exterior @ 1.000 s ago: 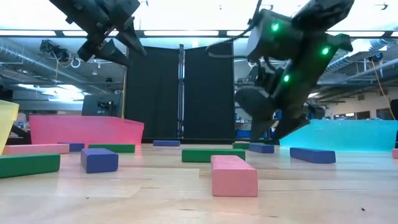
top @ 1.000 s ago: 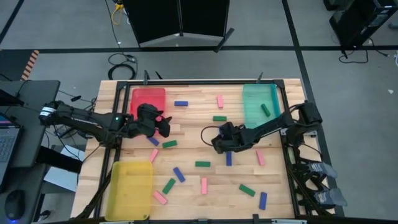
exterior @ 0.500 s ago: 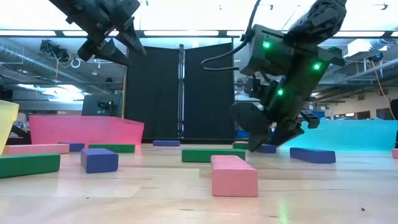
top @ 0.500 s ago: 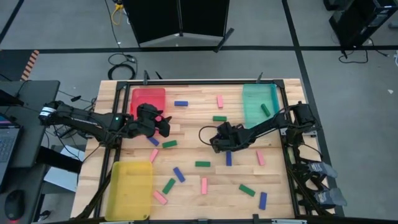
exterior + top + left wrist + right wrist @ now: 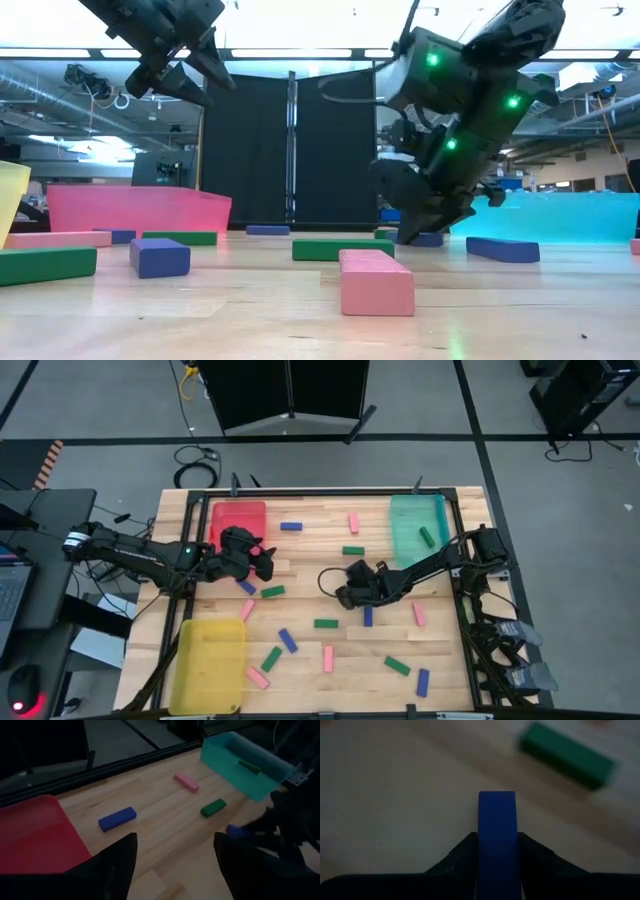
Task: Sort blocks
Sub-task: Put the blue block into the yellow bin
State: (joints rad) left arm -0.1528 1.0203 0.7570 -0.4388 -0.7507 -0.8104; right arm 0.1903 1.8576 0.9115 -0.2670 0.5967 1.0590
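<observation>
We are holding a blue block [image 5: 496,820] mid-table, the right gripper's [image 5: 347,592] fingers clamped across its narrow sides. It looks light, rigid and smooth; gripping mid-length should prevent pivoting. Left gripper [image 5: 262,561] is hovering beside the red tray [image 5: 237,520], fingers wide.

Overhead view: my worktop [image 5: 310,565] is evenly and brightly lit. Low view: ceiling light strips [image 5: 300,52] glare white, silhouetting my arms. Wrist views: both dim; my fingers [image 5: 117,862] are near-black, and the green block [image 5: 567,754] is blurred and out of focus.
</observation>
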